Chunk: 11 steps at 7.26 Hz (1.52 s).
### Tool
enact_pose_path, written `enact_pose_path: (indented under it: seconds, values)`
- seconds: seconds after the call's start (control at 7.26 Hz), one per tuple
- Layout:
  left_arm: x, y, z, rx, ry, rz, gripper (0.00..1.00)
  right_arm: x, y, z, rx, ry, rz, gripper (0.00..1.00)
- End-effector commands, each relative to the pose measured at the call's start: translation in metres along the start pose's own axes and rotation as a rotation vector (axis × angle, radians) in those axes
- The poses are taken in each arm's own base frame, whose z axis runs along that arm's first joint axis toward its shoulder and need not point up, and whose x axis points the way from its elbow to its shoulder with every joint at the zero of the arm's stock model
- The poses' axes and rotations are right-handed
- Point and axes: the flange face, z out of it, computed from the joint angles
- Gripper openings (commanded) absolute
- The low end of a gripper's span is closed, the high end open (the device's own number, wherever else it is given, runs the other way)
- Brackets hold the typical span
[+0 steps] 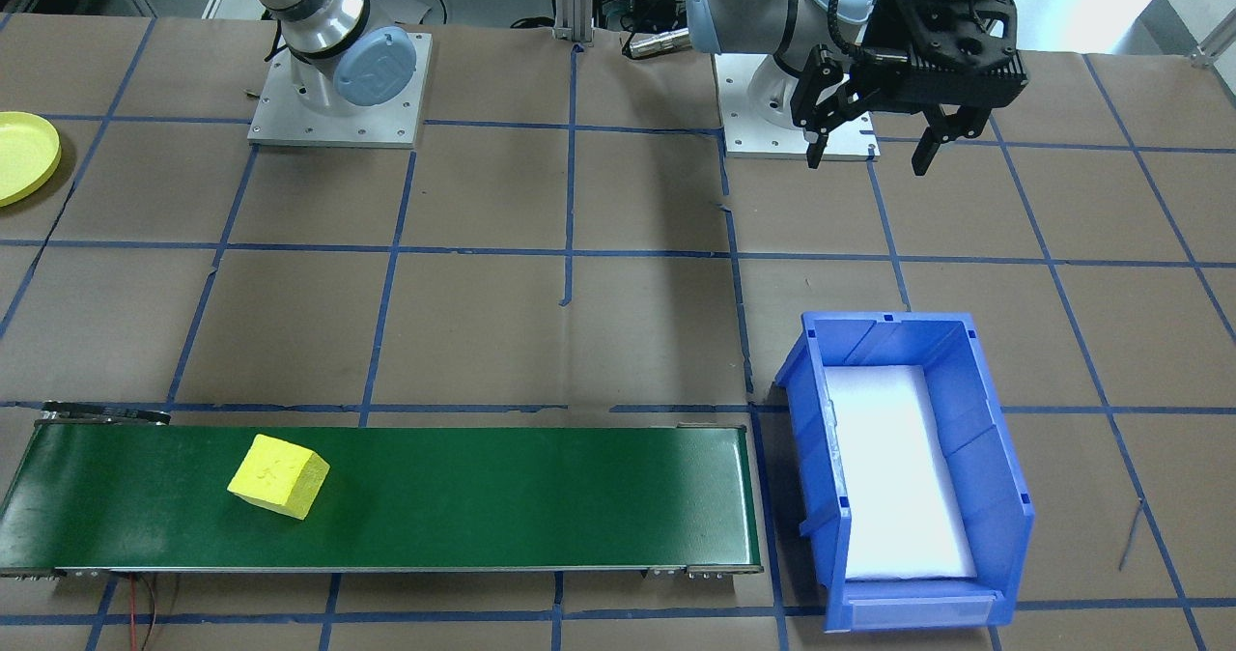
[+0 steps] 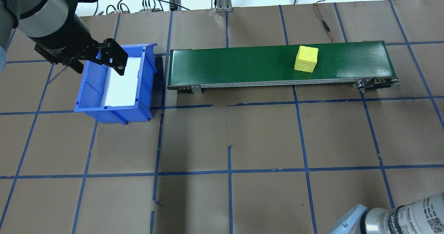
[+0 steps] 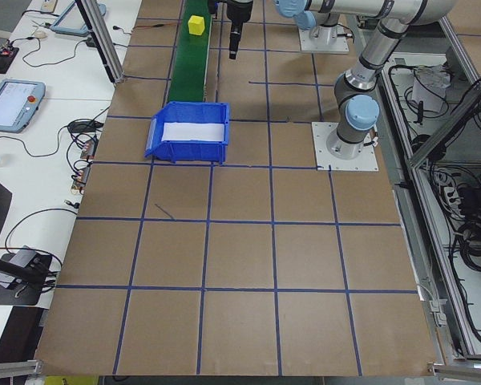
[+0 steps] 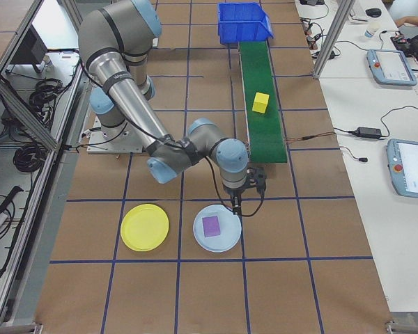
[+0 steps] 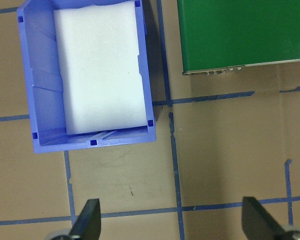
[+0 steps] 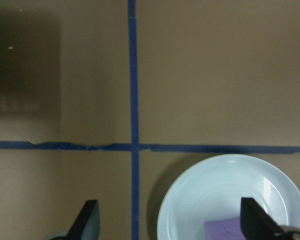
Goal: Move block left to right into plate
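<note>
The counter (image 2: 242, 140) is brown with blue tape lines making big squares. A long green belt (image 2: 242, 64) lies across the upper middle of the overhead view. A blue bin (image 2: 145, 64) sits just left of it. In the right side view, a yellow plate (image 4: 145, 227) and a pale blue plate (image 4: 223, 240) sit side by side, lower middle.

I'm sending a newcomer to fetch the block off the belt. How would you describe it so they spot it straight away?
Find the long green conveyor belt beside the blue bin. The yellow block sits alone on the belt, toward the end far from the bin. The other block in the scene is purple and lies on a pale blue plate.
</note>
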Motion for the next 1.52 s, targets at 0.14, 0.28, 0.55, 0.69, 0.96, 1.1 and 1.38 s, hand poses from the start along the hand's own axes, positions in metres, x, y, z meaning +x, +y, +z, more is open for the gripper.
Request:
enact_pose_path:
  seconds: [0.14, 0.28, 0.55, 0.69, 0.96, 1.1, 1.38]
  values:
    - [0.000, 0.001, -0.002, 0.005, 0.001, -0.001, 1.00, -0.140, -0.078, 0.014, 0.025, -0.110, 0.065, 0.99]
    - [0.000, 0.001, -0.001, 0.004, 0.001, 0.000, 1.00, -0.182, -0.094, 0.018, 0.014, -0.128, 0.113, 0.99]
    - [0.001, 0.001, -0.002, 0.004, 0.001, 0.001, 1.00, -0.247, -0.117, 0.023, 0.014, -0.183, 0.237, 0.99]
    - [0.001, 0.001, -0.001, 0.002, 0.002, 0.001, 1.00, -0.262, -0.123, 0.032, 0.008, -0.233, 0.280, 0.99]
    - [0.000, 0.001, -0.001, 0.002, 0.001, 0.000, 1.00, -0.308, -0.133, 0.043, -0.019, -0.260, 0.329, 0.99]
    - [0.000, 0.001, -0.001, 0.002, 0.001, 0.000, 1.00, -0.308, -0.138, 0.054, -0.005, -0.260, 0.354, 0.99]
    - [0.000, 0.001, -0.001, 0.002, 0.001, 0.000, 1.00, -0.305, -0.141, 0.081, -0.022, -0.262, 0.357, 1.00]
